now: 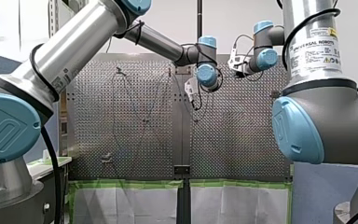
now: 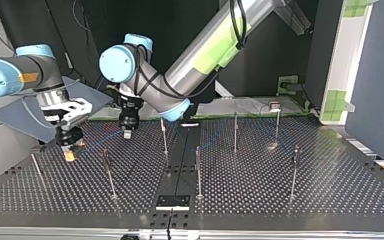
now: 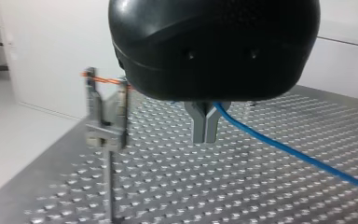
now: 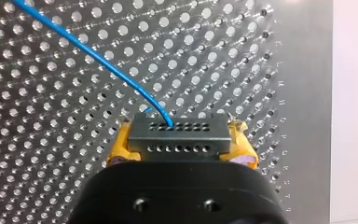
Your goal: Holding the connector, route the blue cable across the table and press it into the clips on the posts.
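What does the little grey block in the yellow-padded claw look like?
The connector is a small, dark grey, rectangular block, plastic by its look, with two rows of tiny holes across its face. My right claw holds it over the perforated table, a yellow pad pressed on each end. The blue cable goes into a hole in its upper row and runs away over the table.

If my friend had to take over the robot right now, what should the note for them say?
The right gripper is shut on the connector, with the blue cable leading out of it over the table.
The left gripper is shut on the blue cable, beside a post clip.
Done: connector and cable are gripped. That clip holds no blue cable yet.
Left: press the cable into it, then the other posts; whether any of those is already clipped is too small to tell.
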You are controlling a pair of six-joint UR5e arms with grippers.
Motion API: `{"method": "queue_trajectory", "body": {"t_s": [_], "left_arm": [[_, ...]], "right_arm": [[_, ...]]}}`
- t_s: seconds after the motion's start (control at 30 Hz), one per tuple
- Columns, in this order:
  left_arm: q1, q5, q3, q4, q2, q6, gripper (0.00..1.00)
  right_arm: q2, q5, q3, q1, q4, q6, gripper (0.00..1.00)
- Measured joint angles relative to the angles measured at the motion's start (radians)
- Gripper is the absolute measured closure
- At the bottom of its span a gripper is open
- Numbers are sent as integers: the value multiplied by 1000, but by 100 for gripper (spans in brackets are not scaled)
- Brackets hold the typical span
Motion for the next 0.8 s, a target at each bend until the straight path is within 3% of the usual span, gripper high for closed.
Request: {"method": "queue_trajectory", "body": {"t_s": [0.3,0.8], "left_arm": [[14,3,19,61,6,-5,100],[35,22,37,75,6,-9,100]], "right_arm": [[-3,-20,-8,2,2,-4,100],[-30,-31,-26,0,16,0,100]]}}
